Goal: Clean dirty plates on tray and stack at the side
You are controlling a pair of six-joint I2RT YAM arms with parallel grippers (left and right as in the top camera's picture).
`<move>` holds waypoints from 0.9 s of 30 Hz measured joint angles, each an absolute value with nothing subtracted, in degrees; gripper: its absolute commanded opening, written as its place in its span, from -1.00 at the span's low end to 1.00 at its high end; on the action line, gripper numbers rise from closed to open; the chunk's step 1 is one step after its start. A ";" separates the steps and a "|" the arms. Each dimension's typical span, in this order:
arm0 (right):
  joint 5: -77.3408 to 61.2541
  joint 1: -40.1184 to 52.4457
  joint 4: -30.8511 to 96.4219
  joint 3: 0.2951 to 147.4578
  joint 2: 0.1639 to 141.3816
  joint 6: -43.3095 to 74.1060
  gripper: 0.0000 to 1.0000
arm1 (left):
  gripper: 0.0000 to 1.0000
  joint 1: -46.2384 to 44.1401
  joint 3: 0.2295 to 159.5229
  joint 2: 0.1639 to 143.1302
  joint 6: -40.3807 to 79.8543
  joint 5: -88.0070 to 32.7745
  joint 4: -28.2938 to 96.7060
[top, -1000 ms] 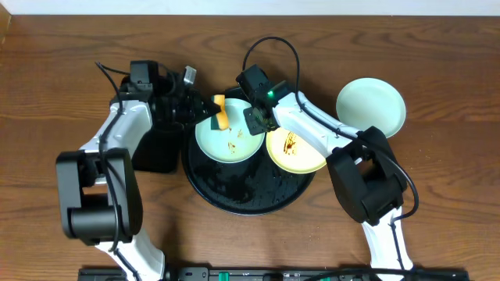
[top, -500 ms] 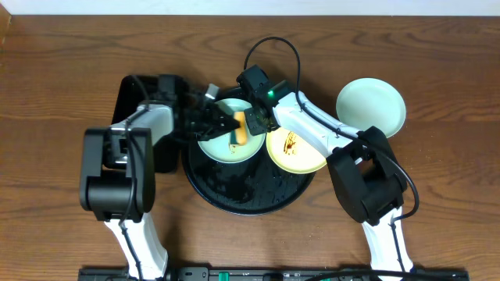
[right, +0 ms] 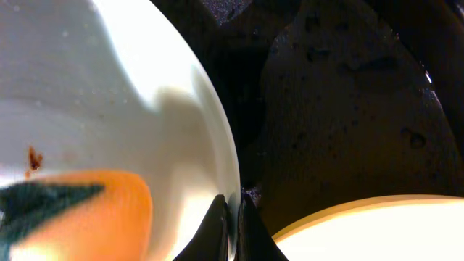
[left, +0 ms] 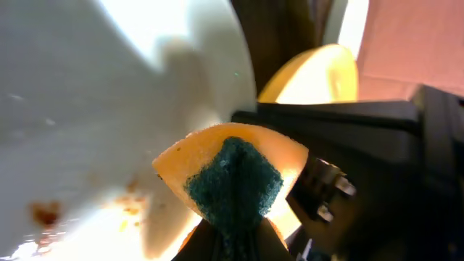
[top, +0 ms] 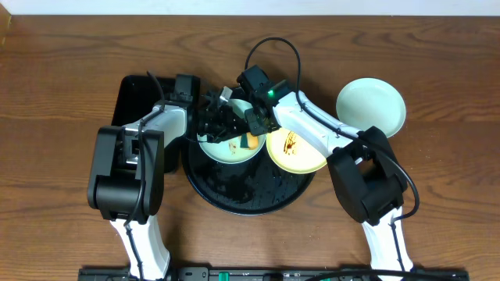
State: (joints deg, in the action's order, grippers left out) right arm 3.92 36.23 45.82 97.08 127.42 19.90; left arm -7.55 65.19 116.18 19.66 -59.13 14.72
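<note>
Overhead, plates: the mint plate (top: 223, 150) and the yellow plate (top: 301, 156) are seen on the round black tray (top: 242, 199), the yellow one at its right edge. A second mint plate (top: 371, 105) is set well apart on the table at the right.
Overhead, left gripper (top: 234, 129): clamped on an orange sponge (top: 251, 142), which is pressed onto the mint plate.
Overhead, right gripper (top: 256, 119): pinched onto the right rim of the mint plate.
Overhead, rectangular tray (top: 129, 97): just beside the round tray, on the left.
Left wrist, sponge (left: 232, 174): folded, with a dark green scouring face, and judged soft.
Left wrist, smears (left: 45, 212): brown marks are seen on the mint plate (left: 109, 109).
Right wrist, fingertips (right: 217, 228): fully closed on the thin rim of the mint plate (right: 109, 109).
Right wrist, handling: the plate is judged stiff, light and glossy, and likely slippery. The rim is judged the only hold, and a shallow pinch there may be lost under scrubbing.
Writing: none can be read in any view.
</note>
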 measured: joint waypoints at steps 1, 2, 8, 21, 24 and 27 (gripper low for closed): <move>3.92 36.23 45.82 97.08 127.42 19.94 -0.97 | -0.85 -7.55 65.19 116.18 20.12 -58.30 14.72; 3.92 36.23 45.82 97.08 127.42 19.94 -0.98 | -0.85 -7.55 65.19 116.18 20.67 -57.84 14.70; 3.92 36.23 45.91 97.10 127.42 19.94 -0.97 | -0.85 -7.55 65.19 119.48 23.97 -56.62 14.22; 3.90 36.23 46.24 97.17 127.42 20.38 -0.97 | -0.85 -4.93 66.94 120.81 24.62 -56.45 23.05; 3.55 36.27 46.17 97.19 127.42 20.38 -0.97 | -0.85 -4.43 67.33 120.40 23.03 -54.76 26.44; 2.92 36.29 45.98 97.19 127.42 20.40 -0.97 | -0.86 -4.05 67.75 119.83 21.96 -52.51 29.54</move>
State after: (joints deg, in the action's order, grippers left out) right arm 2.92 36.29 45.98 97.19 127.42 20.40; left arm -4.05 67.75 119.83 21.96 -52.51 29.54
